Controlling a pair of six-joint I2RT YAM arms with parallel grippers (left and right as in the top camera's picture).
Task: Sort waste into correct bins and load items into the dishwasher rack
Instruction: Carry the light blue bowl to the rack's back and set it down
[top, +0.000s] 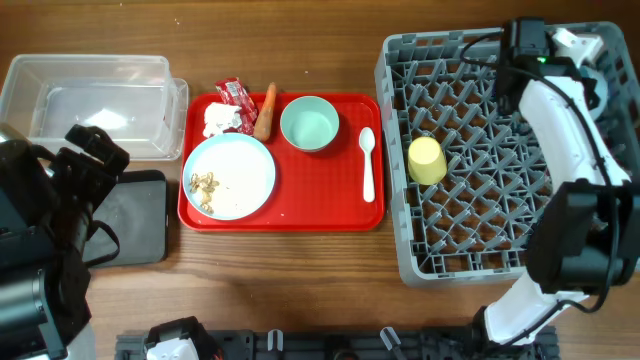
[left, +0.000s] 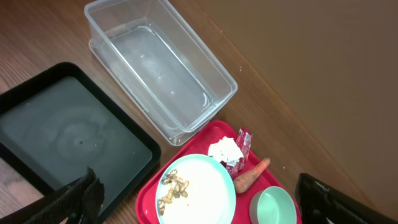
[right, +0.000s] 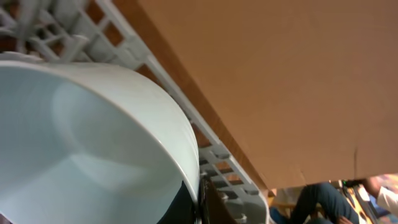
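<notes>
On the worktop the dishwasher rack (top: 400, 235) filled the 3 o'clock side, and the right arm stretched over it to its 1 o'clock corner. There the right hand (top: 562, 48) was clenched on the rim of a pale dish (right: 93, 143). The right wrist view showed a dark finger (right: 189, 208) lapped over that rim, the hollow face turned to the camera, and the rack's pegs just beyond at 11 o'clock. Being round, the dish had no long axis. What counted was its plane, which seemed to stand near upright, so the coming move probably meant lowering it edge-first between the pegs. Whether it already touched the rack could not be told. The yellow cup (top: 427, 160) sat inside the rack, well apart from that hand at 8 o'clock. The carrot piece (top: 266, 110) lay on the red tray (top: 330, 205), its long axis running 12 to 6 with the thin tip at 12. It was nearer the left hand (top: 95, 150), which hung released and empty, the carrot at its 3 o'clock.
</notes>
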